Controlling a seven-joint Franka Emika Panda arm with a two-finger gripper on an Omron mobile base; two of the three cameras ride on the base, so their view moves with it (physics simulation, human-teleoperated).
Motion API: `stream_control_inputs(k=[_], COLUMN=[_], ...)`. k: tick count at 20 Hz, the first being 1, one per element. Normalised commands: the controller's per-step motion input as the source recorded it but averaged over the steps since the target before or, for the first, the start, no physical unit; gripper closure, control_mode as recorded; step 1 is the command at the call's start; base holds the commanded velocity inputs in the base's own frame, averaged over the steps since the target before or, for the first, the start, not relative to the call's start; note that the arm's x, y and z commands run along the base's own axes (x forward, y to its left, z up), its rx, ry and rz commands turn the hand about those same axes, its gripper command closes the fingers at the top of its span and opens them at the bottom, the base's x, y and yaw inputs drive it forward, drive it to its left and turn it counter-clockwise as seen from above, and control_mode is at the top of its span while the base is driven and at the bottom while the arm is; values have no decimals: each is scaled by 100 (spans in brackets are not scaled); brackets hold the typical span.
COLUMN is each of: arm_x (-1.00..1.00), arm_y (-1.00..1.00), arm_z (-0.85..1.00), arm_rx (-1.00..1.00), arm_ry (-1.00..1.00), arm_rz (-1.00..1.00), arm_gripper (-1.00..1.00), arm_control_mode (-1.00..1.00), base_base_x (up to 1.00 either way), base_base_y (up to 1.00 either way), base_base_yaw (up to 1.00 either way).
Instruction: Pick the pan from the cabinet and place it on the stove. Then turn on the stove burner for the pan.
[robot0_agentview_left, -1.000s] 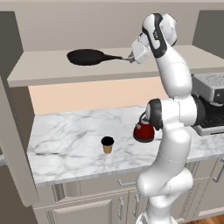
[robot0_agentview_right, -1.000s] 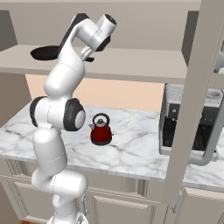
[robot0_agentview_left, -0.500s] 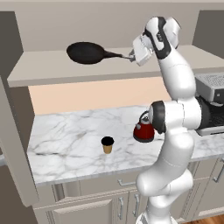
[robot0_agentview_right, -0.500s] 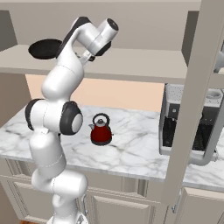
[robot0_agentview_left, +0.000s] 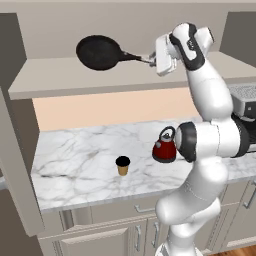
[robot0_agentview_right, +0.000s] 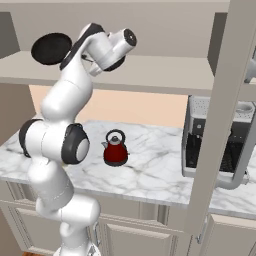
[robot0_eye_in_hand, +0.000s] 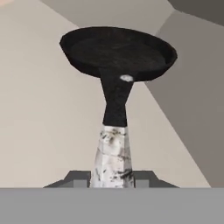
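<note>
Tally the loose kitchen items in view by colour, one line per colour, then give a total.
Black: 1, the pan, held by its handle in the gripper above the cabinet shelf.
Red: 1, the kettle on the marble counter.
Tan with a dark top: 1, the small cup on the same counter.
Total: 3

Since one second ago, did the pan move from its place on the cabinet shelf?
Yes. The pan has risen: in the left base view it lay low on the cabinet shelf before, and now it hangs above it, tilted, the gripper shut on its handle.
</note>
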Motion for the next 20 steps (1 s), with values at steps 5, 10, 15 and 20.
stream_control_inputs(k=[5,10,15,20], arm_x=[-25,-42,-60,-73], arm_y=[0,1,0,0], arm_z=[0,0,8,4], arm_rx=[2,1,0,0], arm_ry=[-28,-25,-22,-13], arm_rz=[0,0,0,0], arm_gripper=[100,100,100,100], arm_control_mode=[-100,-100,-100,-100], base_base_x=[0,0,0,0], base_base_y=[0,0,0,0], base_base_yaw=[0,0,0,0])
